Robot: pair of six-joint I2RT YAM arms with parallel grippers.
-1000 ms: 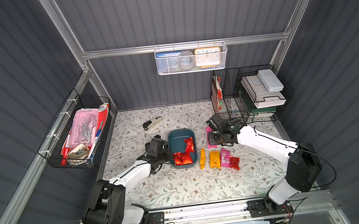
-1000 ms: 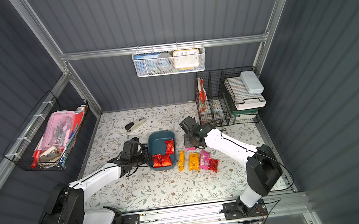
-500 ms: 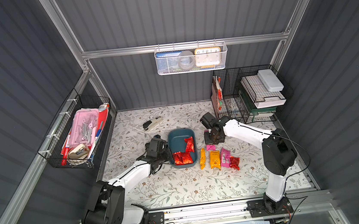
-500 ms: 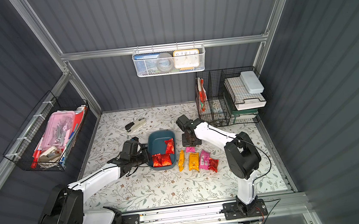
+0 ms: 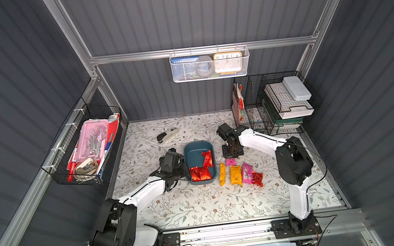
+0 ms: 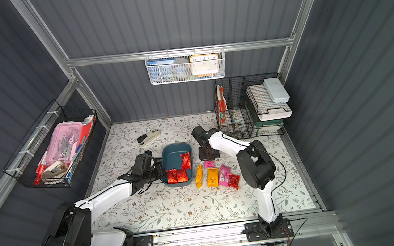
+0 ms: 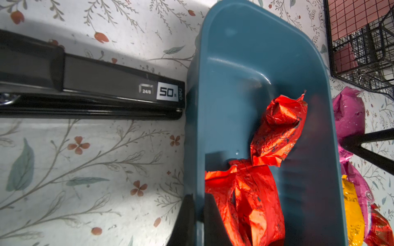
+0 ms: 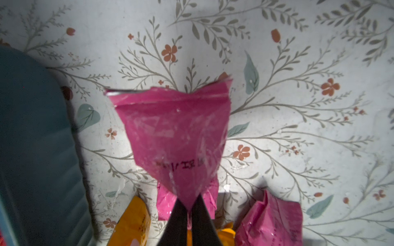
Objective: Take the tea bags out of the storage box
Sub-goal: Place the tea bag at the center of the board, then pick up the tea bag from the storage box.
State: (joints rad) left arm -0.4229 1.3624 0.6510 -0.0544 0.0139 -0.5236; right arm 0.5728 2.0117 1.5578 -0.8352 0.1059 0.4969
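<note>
left gripper (image 7: 200,221) clamped across left wall of storage box (image 5: 193,151), probably pinning it so it won't slide; red tea bags (image 5: 199,173) inside box, toward its near end, not yet out; row of tea bags (image 5: 235,175) on table (image 5: 199,207) just beside box, right-arm side; beyond row, right gripper (image 8: 187,204) pinching pink tea bag (image 8: 177,132) by a corner, low over table, likely for set-down

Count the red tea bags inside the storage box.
3. One red tea bag leans on the storage box's right wall; two more lie together at its near end. Others may hide beneath.
</note>
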